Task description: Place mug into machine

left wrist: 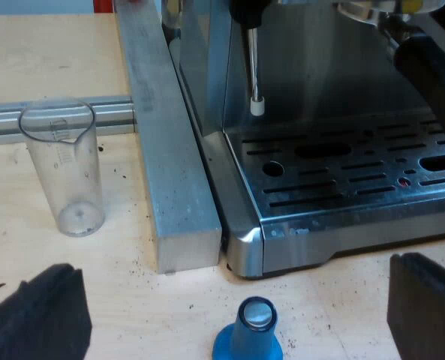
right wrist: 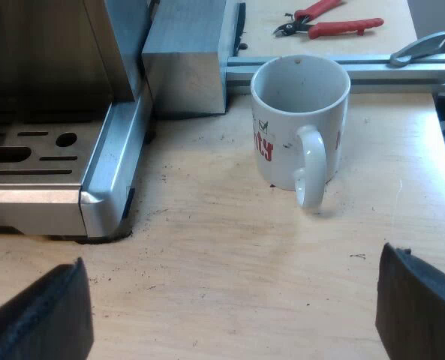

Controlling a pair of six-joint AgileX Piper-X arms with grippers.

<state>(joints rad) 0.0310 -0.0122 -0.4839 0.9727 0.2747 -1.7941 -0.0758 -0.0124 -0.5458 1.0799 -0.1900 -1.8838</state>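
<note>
A white mug (right wrist: 297, 124) with red lettering stands upright on the wooden table beside the espresso machine (right wrist: 49, 112), its handle turned toward my right gripper (right wrist: 233, 311). That gripper is open, a short way off the mug, nothing between its fingers. My left gripper (left wrist: 241, 315) is open too, low over the table before the machine's slotted drip tray (left wrist: 357, 180). A blue tamper (left wrist: 250, 334) stands between its fingers, not gripped. The steam wand (left wrist: 254, 67) hangs over the tray, and the holder's dark handle (left wrist: 432, 75) juts from the machine's front.
An empty measuring glass (left wrist: 63, 169) stands on the table beside a metal bar (left wrist: 166, 150) along the machine's side. Another metal block (right wrist: 184, 71) and rail (right wrist: 357, 69) lie behind the mug. Red-handled pliers (right wrist: 327, 22) lie beyond the rail. Coffee grounds speckle the table.
</note>
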